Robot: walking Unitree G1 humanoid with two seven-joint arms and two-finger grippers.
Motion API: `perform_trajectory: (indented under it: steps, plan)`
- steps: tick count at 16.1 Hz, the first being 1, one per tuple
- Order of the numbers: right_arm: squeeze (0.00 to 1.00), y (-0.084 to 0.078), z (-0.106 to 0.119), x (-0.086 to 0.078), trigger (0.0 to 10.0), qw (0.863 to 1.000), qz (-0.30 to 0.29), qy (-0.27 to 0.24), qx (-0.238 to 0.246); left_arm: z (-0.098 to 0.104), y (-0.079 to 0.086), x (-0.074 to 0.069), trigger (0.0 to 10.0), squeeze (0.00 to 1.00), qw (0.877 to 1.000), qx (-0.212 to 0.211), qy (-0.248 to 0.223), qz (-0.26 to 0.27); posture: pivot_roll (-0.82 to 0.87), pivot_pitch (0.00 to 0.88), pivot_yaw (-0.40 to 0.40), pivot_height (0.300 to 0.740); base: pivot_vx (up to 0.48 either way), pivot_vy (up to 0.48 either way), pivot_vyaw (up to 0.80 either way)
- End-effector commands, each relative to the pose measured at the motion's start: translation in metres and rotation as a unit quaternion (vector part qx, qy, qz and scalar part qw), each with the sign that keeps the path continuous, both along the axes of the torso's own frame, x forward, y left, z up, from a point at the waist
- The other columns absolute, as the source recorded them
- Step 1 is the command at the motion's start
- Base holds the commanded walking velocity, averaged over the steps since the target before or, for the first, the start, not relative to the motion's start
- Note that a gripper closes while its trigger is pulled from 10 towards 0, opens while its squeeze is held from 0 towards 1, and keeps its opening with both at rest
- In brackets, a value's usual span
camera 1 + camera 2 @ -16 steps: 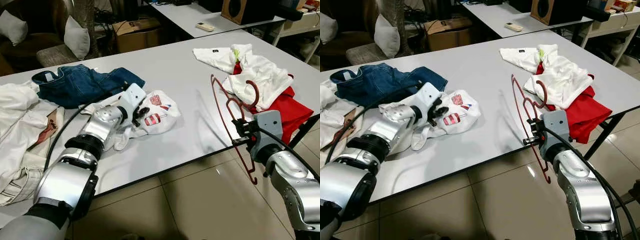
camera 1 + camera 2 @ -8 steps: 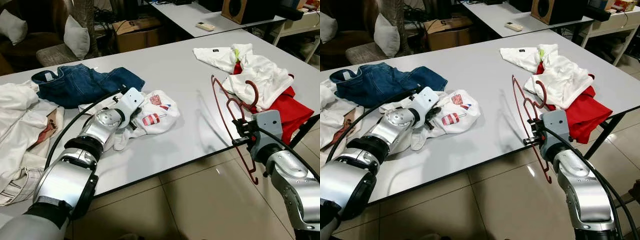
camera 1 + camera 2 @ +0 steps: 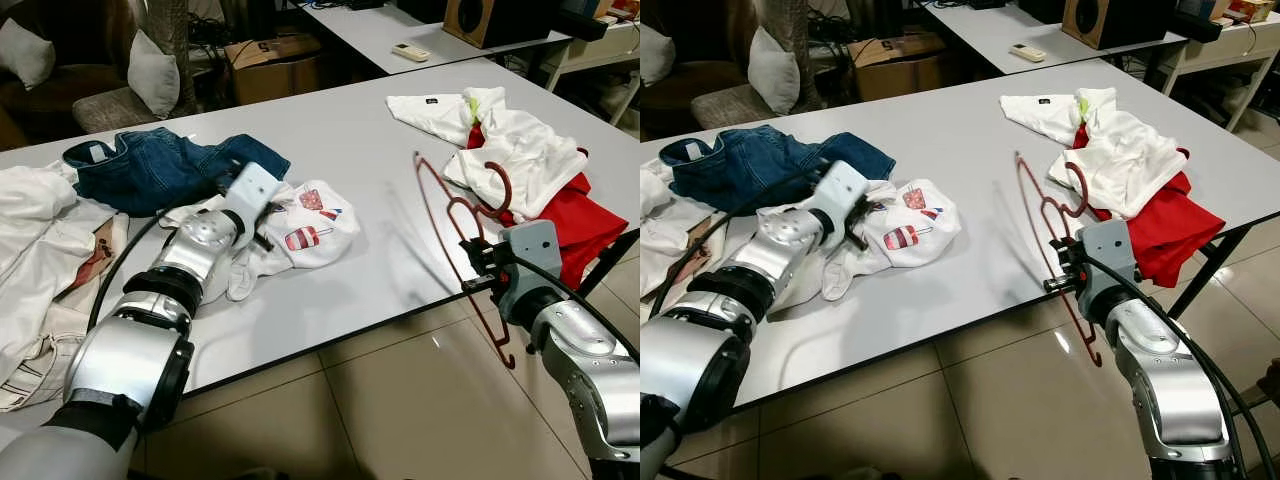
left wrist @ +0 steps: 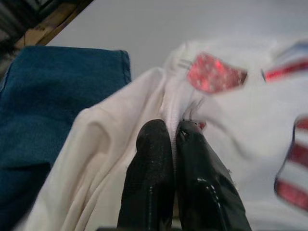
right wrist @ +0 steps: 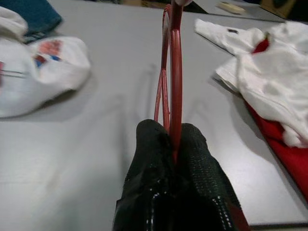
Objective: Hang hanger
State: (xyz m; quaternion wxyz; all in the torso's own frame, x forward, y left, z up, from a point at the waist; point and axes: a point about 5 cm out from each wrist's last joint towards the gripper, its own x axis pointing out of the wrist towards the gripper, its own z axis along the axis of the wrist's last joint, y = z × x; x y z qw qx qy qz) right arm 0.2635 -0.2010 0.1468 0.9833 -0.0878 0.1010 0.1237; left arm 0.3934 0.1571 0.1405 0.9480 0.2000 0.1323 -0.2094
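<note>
A red wire hanger (image 3: 444, 220) stands upright at the grey table's (image 3: 330, 335) front right edge, its lower end hanging below the edge. My right gripper (image 3: 470, 272) is shut on its wire, seen close in the right wrist view (image 5: 173, 139) with the hanger (image 5: 175, 72) rising from between the fingers. A white shirt with red printed patches (image 3: 310, 225) lies crumpled mid-table. My left gripper (image 3: 262, 232) rests on its near-left side. In the left wrist view the left gripper (image 4: 174, 132) is shut, with a fold of the white shirt (image 4: 226, 125) pinched at the tips.
Blue jeans (image 3: 160, 165) lie behind the left gripper. White garments (image 3: 40, 250) cover the table's left end. A white and red clothes pile (image 3: 530, 160) sits at the right end behind the hanger. Beyond stand a cardboard box (image 3: 270, 65) and a second table with a remote (image 3: 410, 52).
My left gripper has gone from open to shut on the shirt's fabric and drawn slightly left, towards the jeans. The hanger's top has tipped a little to the left.
</note>
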Motion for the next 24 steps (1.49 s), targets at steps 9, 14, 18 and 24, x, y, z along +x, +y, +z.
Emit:
perform_trajectory:
  steps: [9, 14, 18, 24]
  plan:
    - [0.00, 0.042, 0.021, -0.036, 10.0, 0.959, 0.257, 0.009, 0.121, 0.089, 0.039, 0.012, 0.0, 0.00, 0.991, -0.059, -0.118, -0.032, -0.16, 0.000, 0.055, 0.740, 0.000, 0.000, 0.00]
    - [0.00, 0.052, 0.013, -0.044, 10.0, 0.937, 0.307, 0.047, 0.158, 0.099, 0.030, 0.001, 0.0, 0.00, 0.983, -0.028, -0.129, -0.125, -0.16, 0.000, 0.046, 0.740, 0.000, 0.000, 0.00]
    - [0.00, 0.054, -0.005, -0.038, 10.0, 0.938, 0.290, 0.101, 0.160, 0.103, 0.023, -0.009, 0.0, 0.00, 0.980, -0.063, -0.136, -0.129, -0.13, 0.000, 0.028, 0.740, 0.000, 0.000, 0.00]
    - [0.00, 0.053, -0.005, -0.034, 10.0, 0.936, 0.295, 0.113, 0.154, 0.108, 0.017, -0.019, 0.0, 0.00, 0.979, -0.061, -0.143, -0.134, -0.12, 0.000, 0.015, 0.740, 0.000, 0.000, 0.00]
